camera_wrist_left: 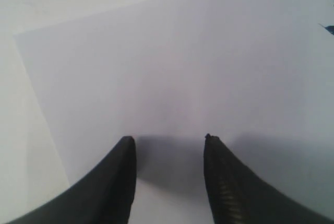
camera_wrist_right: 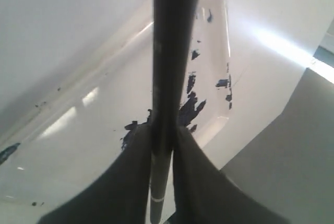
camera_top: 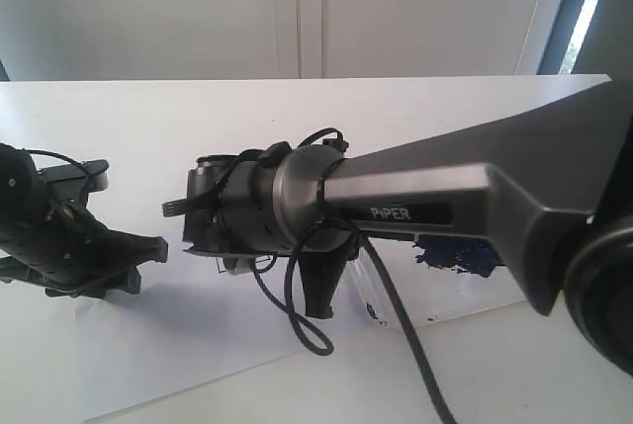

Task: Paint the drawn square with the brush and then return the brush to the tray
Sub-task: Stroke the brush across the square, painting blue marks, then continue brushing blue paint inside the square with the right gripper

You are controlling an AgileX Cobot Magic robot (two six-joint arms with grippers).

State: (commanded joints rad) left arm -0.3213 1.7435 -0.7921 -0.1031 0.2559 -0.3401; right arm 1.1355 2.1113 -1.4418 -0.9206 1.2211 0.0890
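Note:
In the right wrist view the brush [camera_wrist_right: 172, 51] shows as a long black handle running straight out between the fingers of my right gripper [camera_wrist_right: 163, 132], which is shut on it. Its tip is hidden. Below it lies the tray [camera_wrist_right: 78, 130], glossy white with dark blue paint splatters [camera_wrist_right: 190, 104]. The paint in the tray appears in the exterior view as a ragged dark-blue blotch, partly hidden under the right arm. My right gripper [camera_top: 321, 291] points down left of the blotch. My left gripper [camera_wrist_left: 168, 139] is open over bare paper, holding nothing.
A white paper sheet [camera_wrist_left: 167, 78] covers the white table [camera_top: 148, 108]. The right arm [camera_top: 445, 197] spans the middle and right of the exterior view, with a black cable [camera_top: 396, 315] looping below it. The left gripper [camera_top: 148, 246] rests at the far left.

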